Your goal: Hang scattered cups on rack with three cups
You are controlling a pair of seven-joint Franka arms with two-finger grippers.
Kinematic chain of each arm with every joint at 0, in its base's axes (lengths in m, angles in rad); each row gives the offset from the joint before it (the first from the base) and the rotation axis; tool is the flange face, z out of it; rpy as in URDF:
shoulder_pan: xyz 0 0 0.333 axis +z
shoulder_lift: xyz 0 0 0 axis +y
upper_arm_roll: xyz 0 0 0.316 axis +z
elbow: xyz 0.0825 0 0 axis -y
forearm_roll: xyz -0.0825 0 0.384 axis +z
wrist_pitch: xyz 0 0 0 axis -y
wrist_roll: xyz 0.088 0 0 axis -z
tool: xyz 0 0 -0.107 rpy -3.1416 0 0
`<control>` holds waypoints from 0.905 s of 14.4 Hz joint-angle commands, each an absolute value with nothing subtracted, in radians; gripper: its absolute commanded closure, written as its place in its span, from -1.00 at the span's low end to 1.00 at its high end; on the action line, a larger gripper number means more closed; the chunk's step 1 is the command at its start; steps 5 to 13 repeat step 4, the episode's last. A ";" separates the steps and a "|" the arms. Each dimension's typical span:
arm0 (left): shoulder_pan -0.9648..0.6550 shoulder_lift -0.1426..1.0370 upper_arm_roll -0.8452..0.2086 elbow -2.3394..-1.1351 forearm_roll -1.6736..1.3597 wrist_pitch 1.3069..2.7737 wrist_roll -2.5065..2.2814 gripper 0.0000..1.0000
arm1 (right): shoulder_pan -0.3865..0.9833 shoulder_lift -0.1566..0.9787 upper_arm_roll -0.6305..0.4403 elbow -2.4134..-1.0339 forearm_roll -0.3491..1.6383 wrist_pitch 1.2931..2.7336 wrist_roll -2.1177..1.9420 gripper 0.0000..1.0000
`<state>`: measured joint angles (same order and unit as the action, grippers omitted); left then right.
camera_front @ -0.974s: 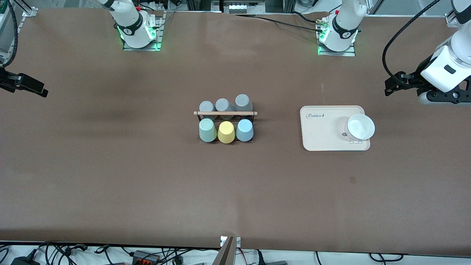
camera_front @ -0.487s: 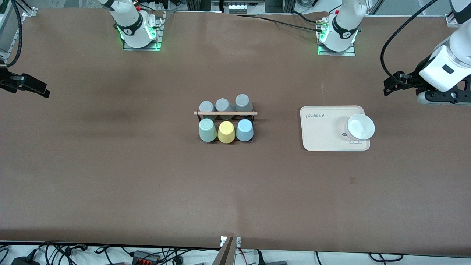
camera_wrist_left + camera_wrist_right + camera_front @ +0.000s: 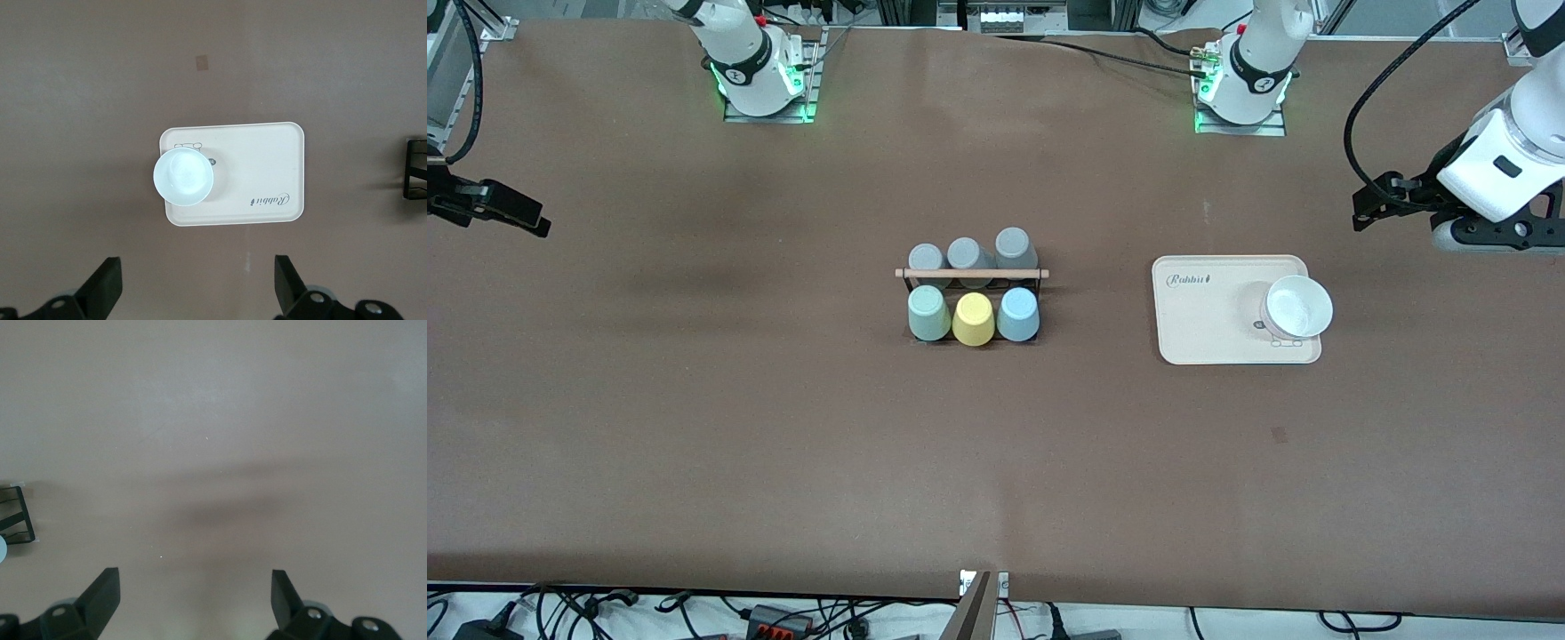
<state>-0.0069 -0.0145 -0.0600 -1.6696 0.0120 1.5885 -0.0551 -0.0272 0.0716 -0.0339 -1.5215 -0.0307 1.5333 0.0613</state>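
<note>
Brown bench, cups sit mid-table. Mint-green cup [image 3: 928, 313] and light blue cup [image 3: 1018, 314] are upside down on the rack [image 3: 973, 275], in the row nearer the front camera, yellow cup [image 3: 973, 318] between them; three grey cups [image 3: 967, 253] in the row nearer the bases. Nothing loose on the bench, so hanging looks done.

Handling, by judgement: small, light, rigid, smooth tapered walls, no handle. They'd slip under a weak pinch; best hold is across the sidewall near the closed base, lifting straight up off the peg. Neighbours touch or nearly do, so finger clearance is tight.

Cream tray [image 3: 1236, 309] toward the left arm's end carries a white bowl [image 3: 1297, 307].

Left end effector [image 3: 197, 288]: fingers wide apart, empty, over bare bench beside the tray. Right end effector [image 3: 193, 599]: also spread wide, empty, over bare bench at the right arm's end. Both arms wait, well apart from the rack.
</note>
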 commanded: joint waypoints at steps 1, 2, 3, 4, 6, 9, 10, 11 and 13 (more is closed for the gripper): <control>-0.002 -0.029 -0.066 -1.663 0.000 1.565 -0.048 -1.00 | -0.031 0.074 -0.031 -1.523 -0.017 1.542 0.051 -1.00; -0.002 -0.028 -0.066 -1.660 0.002 1.565 -0.048 -1.00 | -0.031 0.075 -0.031 -1.523 -0.015 1.542 0.046 -1.00; -0.002 -0.028 -0.066 -1.660 0.002 1.565 -0.048 -1.00 | -0.031 0.075 -0.031 -1.523 -0.015 1.537 0.041 -1.00; -0.003 -0.028 -0.066 -1.661 0.002 1.565 -0.048 -1.00 | -0.031 0.075 -0.031 -1.523 -0.015 1.534 0.040 -1.00; -0.003 -0.028 -0.066 -1.661 0.002 1.565 -0.048 -1.00 | -0.031 0.075 -0.031 -1.523 -0.015 1.534 0.040 -1.00; -0.003 -0.028 -0.066 -1.661 0.002 1.565 -0.048 -1.00 | -0.031 0.075 -0.031 -1.523 -0.015 1.534 0.040 -1.00; -0.003 -0.028 -0.066 -1.661 0.002 1.565 -0.048 -1.00 | -0.031 0.075 -0.031 -1.523 -0.015 1.534 0.040 -1.00; -0.003 -0.028 -0.066 -1.661 0.002 1.565 -0.048 -1.00 | -0.031 0.075 -0.031 -1.523 -0.015 1.534 0.040 -1.00; -0.003 -0.028 -0.066 -1.661 0.002 1.565 -0.048 -1.00 | -0.031 0.075 -0.031 -1.523 -0.015 1.534 0.040 -1.00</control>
